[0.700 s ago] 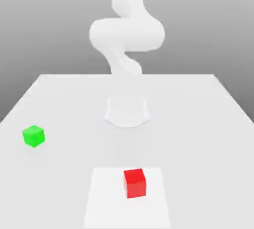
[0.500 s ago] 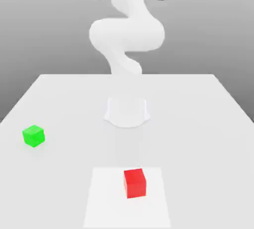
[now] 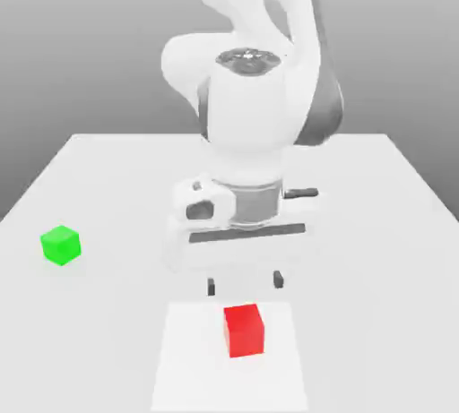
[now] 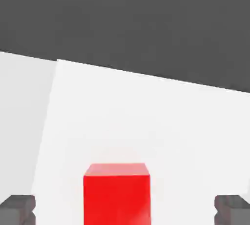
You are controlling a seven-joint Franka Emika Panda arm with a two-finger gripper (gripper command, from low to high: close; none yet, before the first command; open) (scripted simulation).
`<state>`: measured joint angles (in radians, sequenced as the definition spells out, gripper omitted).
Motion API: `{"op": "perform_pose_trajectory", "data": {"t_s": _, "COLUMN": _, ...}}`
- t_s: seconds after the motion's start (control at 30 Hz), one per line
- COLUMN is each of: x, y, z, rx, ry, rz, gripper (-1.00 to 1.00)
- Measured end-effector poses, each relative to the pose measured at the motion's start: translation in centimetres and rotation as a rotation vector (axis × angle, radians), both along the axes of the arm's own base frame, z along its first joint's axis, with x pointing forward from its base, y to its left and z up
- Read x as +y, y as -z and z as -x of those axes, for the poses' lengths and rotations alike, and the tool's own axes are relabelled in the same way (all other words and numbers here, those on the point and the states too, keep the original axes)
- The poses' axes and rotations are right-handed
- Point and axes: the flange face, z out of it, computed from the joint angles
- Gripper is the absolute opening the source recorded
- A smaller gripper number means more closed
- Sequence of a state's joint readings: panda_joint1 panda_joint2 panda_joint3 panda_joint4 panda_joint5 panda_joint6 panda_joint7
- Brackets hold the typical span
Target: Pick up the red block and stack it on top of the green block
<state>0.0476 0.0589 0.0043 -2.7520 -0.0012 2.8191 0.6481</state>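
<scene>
Exterior view: the claw (image 3: pixel 245 284) hung wide open just behind the red block (image 3: pixel 244 330); green block (image 3: pixel 60 245) well apart.

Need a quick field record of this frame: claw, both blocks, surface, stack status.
claw: open, fingers wide apart, holding nothing, hanging above the table just behind the red block in the exterior view
red block: on the paler square patch, untouched; in the hand view it sits between the two fingertips
green block: alone on the table at the exterior view's left, well apart from the red block
table: white, flat
stack status: not started, red block not yet gripped
</scene>
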Motion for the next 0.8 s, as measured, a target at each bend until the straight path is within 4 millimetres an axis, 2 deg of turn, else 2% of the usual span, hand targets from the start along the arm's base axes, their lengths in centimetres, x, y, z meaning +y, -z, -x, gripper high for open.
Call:
{"op": "perform_pose_trajectory", "data": {"t_s": 0.13, "x": 0.0, "y": 4.2, "z": 0.2, "rx": 0.008, "ry": -0.001, "rz": 0.000, "gripper": 0.00}}
{"op": "perform_pose_trajectory", "data": {"t_s": 0.17, "x": 0.0, "y": 5.1, "z": 0.3, "rx": 0.008, "ry": -0.001, "rz": 0.000, "gripper": -1.00}}
{"op": "perform_pose_trajectory", "data": {"t_s": 0.4, "x": 0.0, "y": 5.3, "z": 0.3, "rx": 0.008, "ry": -0.001, "rz": 0.000, "gripper": -1.00}}
{"op": "perform_pose_trajectory", "data": {"t_s": 0.6, "x": 0.0, "y": 0.1, "z": 0.3, "rx": 0.008, "ry": -0.001, "rz": 0.001, "gripper": -1.00}}
{"op": "perform_pose_trajectory", "data": {"t_s": 0.7, "x": -7.1, "y": -1.4, "z": 1.0, "rx": 0.006, "ry": 0.223, "rz": 0.011, "gripper": -1.00}}
{"op": "perform_pose_trajectory", "data": {"t_s": 0.8, "x": -14.8, "y": -2.4, "z": 3.3, "rx": 0.004, "ry": 0.495, "rz": 0.021, "gripper": -1.00}}
